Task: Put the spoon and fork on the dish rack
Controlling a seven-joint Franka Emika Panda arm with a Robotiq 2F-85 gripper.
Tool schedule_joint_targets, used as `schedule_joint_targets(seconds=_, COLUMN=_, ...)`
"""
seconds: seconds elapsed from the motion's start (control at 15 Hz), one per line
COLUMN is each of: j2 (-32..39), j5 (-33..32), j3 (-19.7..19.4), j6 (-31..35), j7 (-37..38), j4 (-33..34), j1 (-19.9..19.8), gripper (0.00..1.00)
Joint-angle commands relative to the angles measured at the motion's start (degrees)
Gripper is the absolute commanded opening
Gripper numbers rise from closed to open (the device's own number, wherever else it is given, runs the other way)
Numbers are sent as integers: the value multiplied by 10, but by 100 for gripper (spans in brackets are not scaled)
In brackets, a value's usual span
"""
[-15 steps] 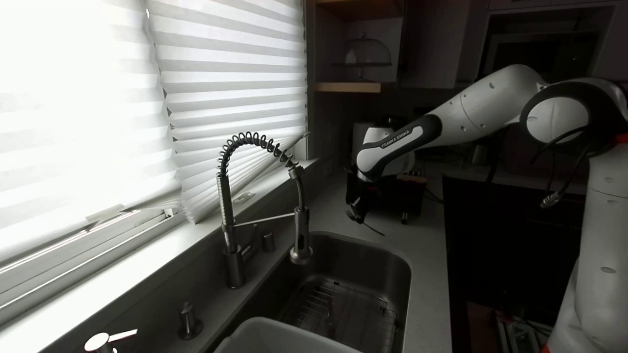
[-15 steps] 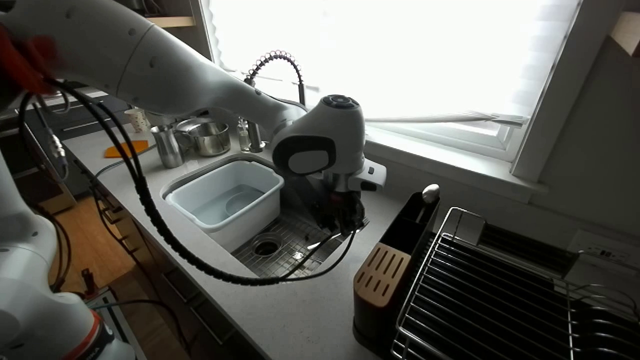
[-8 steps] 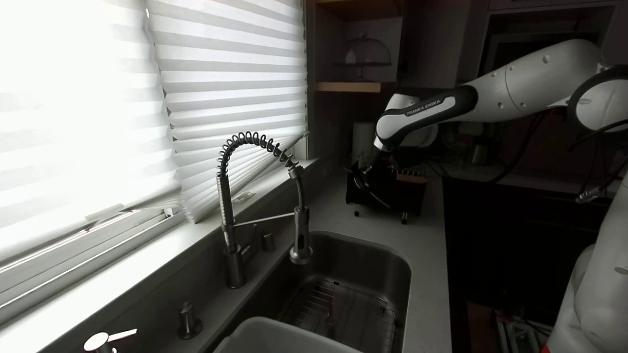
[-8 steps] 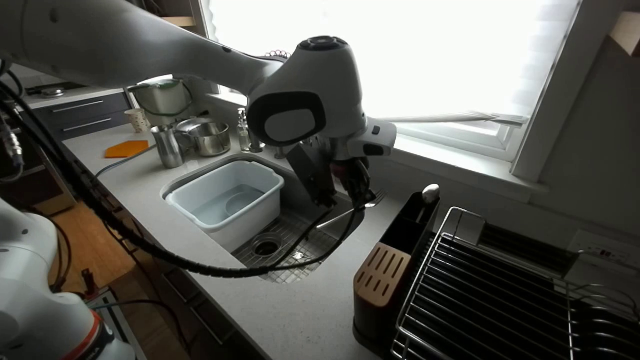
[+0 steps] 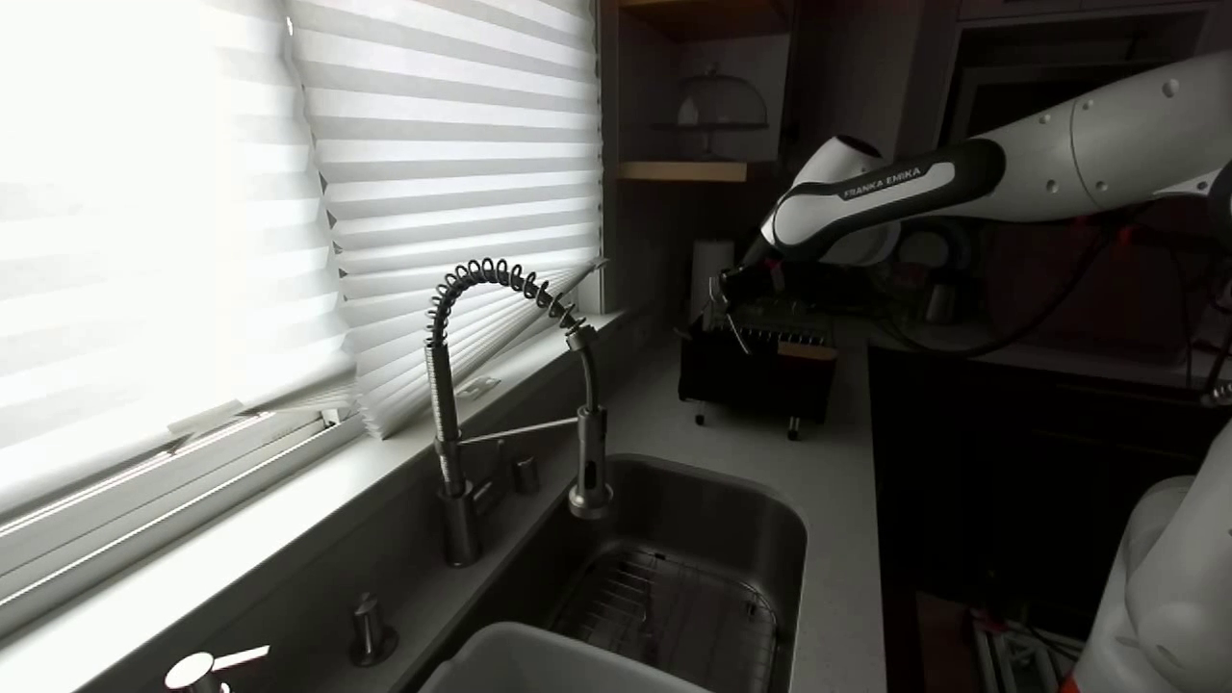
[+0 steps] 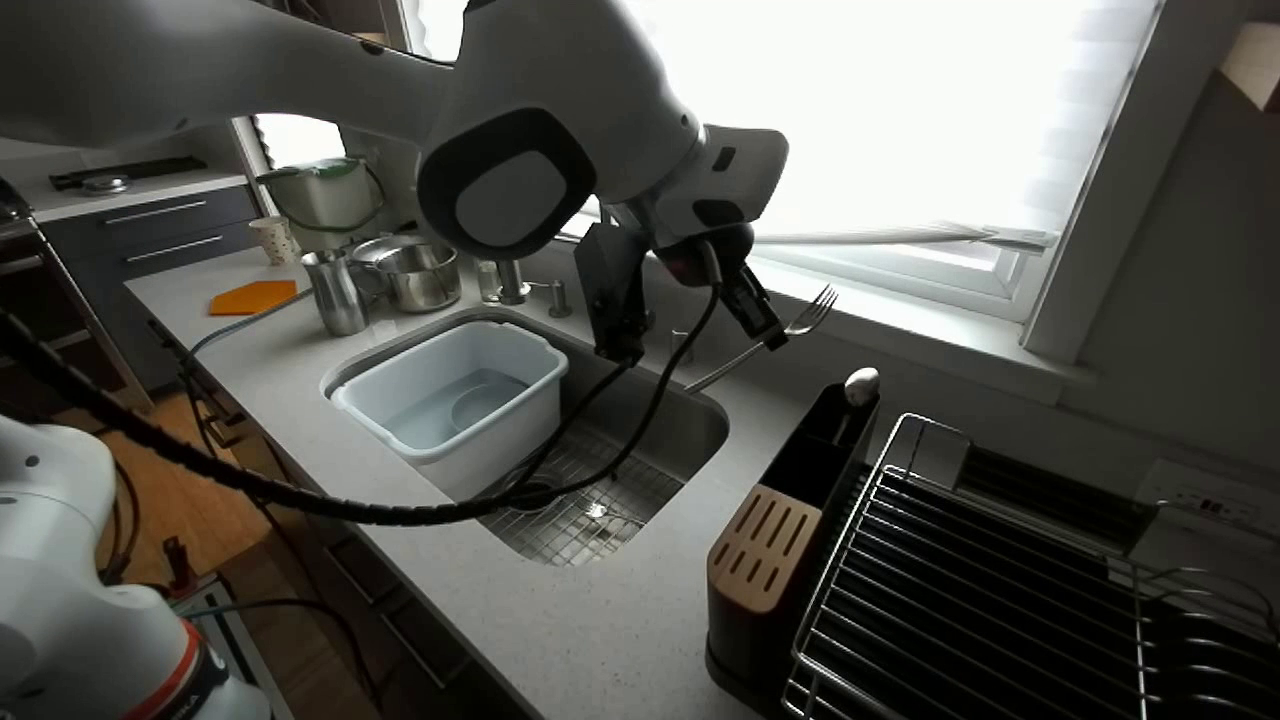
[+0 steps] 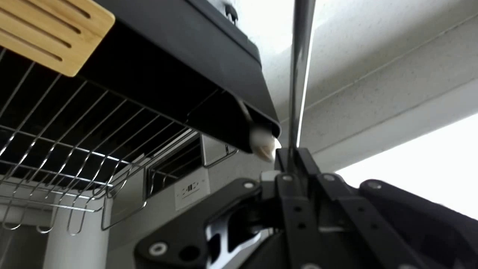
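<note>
The silver fork (image 6: 812,312) is held at its neck by my gripper (image 6: 768,332), which is shut on it. Its tines point up toward the window and its handle slants down over the sink's edge. In the wrist view the fork's handle (image 7: 301,74) runs up from the closed fingertips (image 7: 298,158). The dish rack (image 6: 960,600) is black with a wire top; it also shows in an exterior view (image 5: 756,385). The spoon (image 6: 862,385) stands bowl-up at the window end of the black holder on the rack's side. My gripper is above and apart from the holder.
A slotted wooden block (image 6: 765,545) covers the near end of the holder. The steel sink (image 6: 690,430) holds a white tub (image 6: 510,440). A tall spring faucet (image 5: 591,462) rises beside the sink. Windowsill and blind run behind. A black cable (image 6: 400,514) hangs from the arm.
My gripper has risen from low over the sink's rack-side edge, carrying the fork up and toward the window side. The fork's tines have turned more upward. The spoon and rack have not moved.
</note>
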Motion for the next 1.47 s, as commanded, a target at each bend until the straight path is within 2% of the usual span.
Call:
schedule_joint_targets(seconds=0.0, j2=-14, j5=-58, j3=4, j6=80, j7=91, j4=-37, j1=-22, gripper=2)
schedule_joint_targets(seconds=0.27, j2=0, j5=-182, j3=22, j6=135, j7=221, j4=-46, j1=-80, gripper=2)
schedule_joint_targets(seconds=0.6, j2=10, j5=-295, j3=37, j6=154, j7=344, j4=-44, j1=-122, gripper=2)
schedule_joint_targets(seconds=1.0, j2=40, j5=-348, j3=43, j6=213, j7=431, j4=-35, j1=-132, gripper=2)
schedule_joint_targets(seconds=1.4, j2=62, j5=-348, j3=36, j6=228, j7=450, j4=-31, j1=-130, gripper=2)
